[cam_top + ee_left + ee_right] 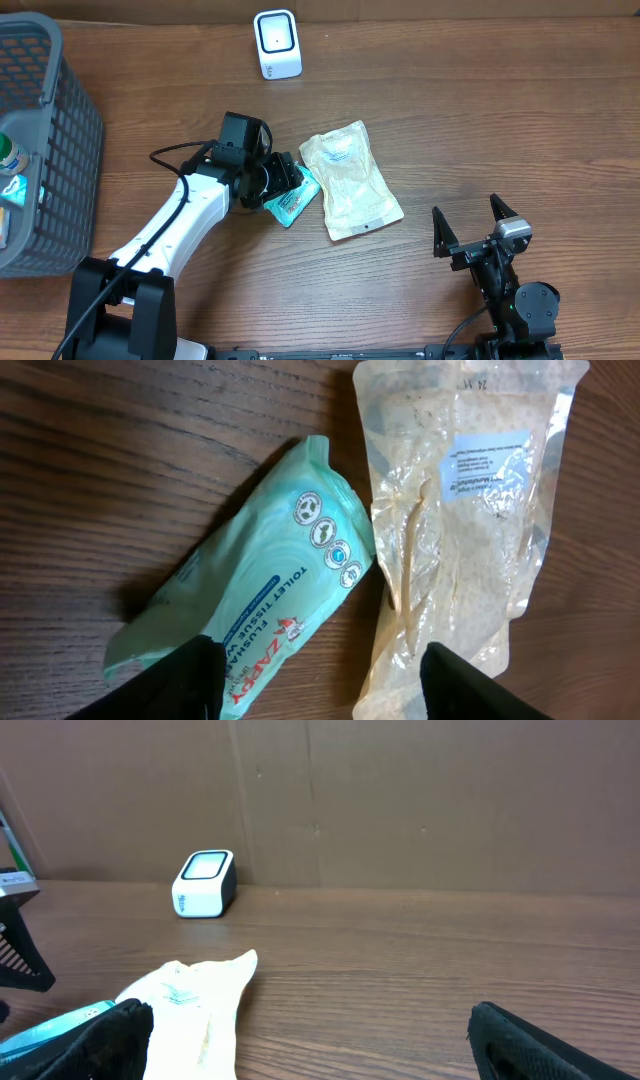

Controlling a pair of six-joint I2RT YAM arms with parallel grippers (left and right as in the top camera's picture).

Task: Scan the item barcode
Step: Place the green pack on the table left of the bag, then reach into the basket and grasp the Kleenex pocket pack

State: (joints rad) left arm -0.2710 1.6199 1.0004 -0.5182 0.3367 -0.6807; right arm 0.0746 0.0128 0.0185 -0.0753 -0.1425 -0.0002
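Note:
A teal toilet-tissue pack [293,203] lies flat on the wooden table, its printed face up [270,590]. Beside it on the right lies a clear pouch [352,180] with a white label [460,510]. My left gripper [283,185] hovers low over the pack's near end, open [320,685]; its left finger overlaps the pack's edge and its right finger overlaps the pouch, with bare wood between them. The white scanner [277,44] stands at the table's far edge [205,883]. My right gripper [470,215] waits open at the front right [310,1040], holding nothing.
A grey plastic basket [60,170] with several items inside stands at the left edge. A brown cardboard wall [400,800] closes off the back of the table.

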